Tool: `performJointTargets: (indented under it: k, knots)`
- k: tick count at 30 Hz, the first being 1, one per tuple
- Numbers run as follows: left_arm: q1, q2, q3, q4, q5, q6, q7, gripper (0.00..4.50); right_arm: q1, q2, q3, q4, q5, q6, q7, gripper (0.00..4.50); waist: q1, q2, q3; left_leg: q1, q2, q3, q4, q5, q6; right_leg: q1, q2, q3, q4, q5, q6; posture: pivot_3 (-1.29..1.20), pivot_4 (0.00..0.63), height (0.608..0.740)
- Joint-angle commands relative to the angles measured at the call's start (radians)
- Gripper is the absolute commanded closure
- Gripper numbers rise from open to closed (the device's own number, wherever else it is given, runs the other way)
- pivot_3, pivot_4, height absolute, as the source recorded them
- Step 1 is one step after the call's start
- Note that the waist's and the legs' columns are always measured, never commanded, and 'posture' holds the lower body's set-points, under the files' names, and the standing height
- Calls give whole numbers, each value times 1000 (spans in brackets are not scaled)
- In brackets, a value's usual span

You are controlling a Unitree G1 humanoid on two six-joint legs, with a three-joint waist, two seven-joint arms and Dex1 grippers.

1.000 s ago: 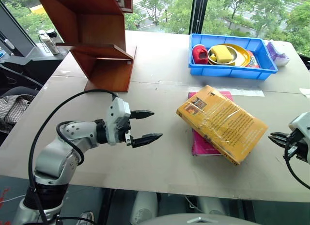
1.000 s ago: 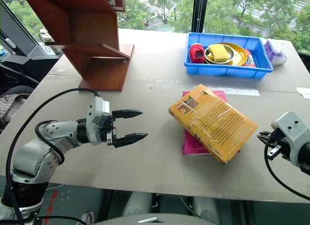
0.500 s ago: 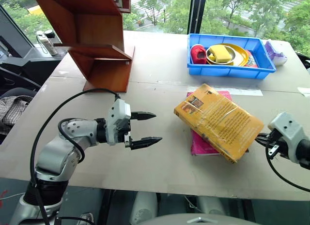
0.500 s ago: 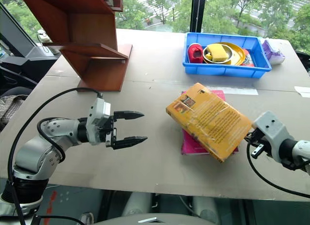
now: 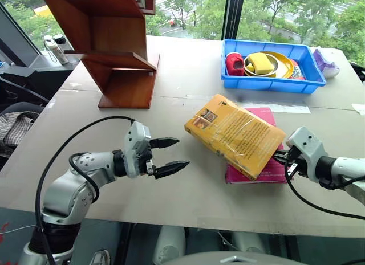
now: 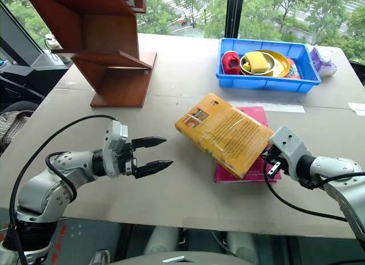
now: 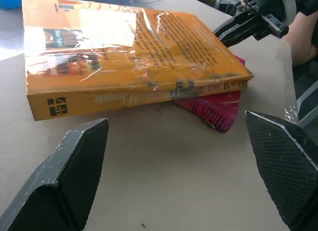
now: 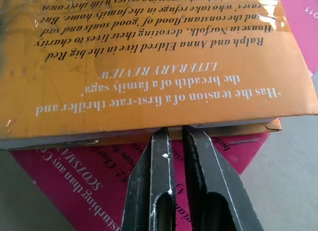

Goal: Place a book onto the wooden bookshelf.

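Yellow-orange paperback (image 5: 235, 135) found lying across pink book (image 5: 263, 164) on table (image 5: 188, 100); thick, stiff, slick with plastic wrap. Left gripper (image 5: 171, 155) spread wide, empty; right gripper (image 8: 177, 135) pinched closed against page edge. Best gripped across spine

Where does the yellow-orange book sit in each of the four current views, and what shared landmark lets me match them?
Left eye view: book right of centre, between the grippers.
Right eye view: book just right of centre.
Left wrist view: upper part, spine facing the camera.
Right wrist view: upper part, closed fingertips at its edge.
Shared landmark: the pink book underneath, poking out in every view.
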Motion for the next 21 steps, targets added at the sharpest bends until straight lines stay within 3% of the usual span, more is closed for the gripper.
performJointTargets:
  k: [1, 5, 7, 9, 10, 16, 21]
  knots:
    - [13, -65, 29, -20, -152, 170, 170, 0, 147, 35, -234, -22, 43, -156, 133, 3767, 2, -1, 0, 0, 0, -1, 0, 0, 0, 1, 0, 0, 0, 0, 0, 0, 150, 740]
    - [-14, -194, 65, 54, -351, 337, 389, 0, 365, 116, -477, -56, 129, -313, 315, 2083, 2, -1, 0, 2, -1, -3, 1, 0, 0, 4, 1, 0, 0, 0, 1, 0, 150, 740]
    - [-34, -259, 85, 130, -462, 400, 513, 0, 413, 151, -570, -68, 190, -377, 378, 1305, -6, -1, -1, 5, -1, -4, 2, 0, 0, 7, 1, 0, 1, 0, 1, 0, 150, 740]
    - [-63, -336, 95, 213, -575, 427, 635, 0, 447, 164, -647, -84, 267, -389, 418, 252, -11, -1, -1, 10, -1, -4, 2, 0, 0, 10, 2, 0, 2, -1, -1, 0, 150, 740]
    - [-78, -369, 97, 249, -617, 437, 686, 0, 459, 166, -669, -94, 288, -390, 425, 65, -10, -1, -1, 14, -1, -3, 1, 0, 0, 13, 2, 1, 2, -2, -2, 0, 150, 740]
    - [-151, -476, 117, 412, -783, 421, 918, 0, 505, 173, -707, -176, 365, -384, 368, 65, -8, -2, -2, 18, -2, -4, 1, 0, 0, 16, 2, 6, 2, -2, -3, 0, 150, 740]
    - [-228, -560, 114, 534, -773, 378, 974, 0, 536, 191, -750, -236, 460, -394, 310, 65, 2, 0, -6, 17, -4, -4, 1, 0, 0, 16, 2, 6, 1, -2, -4, 0, 150, 740]
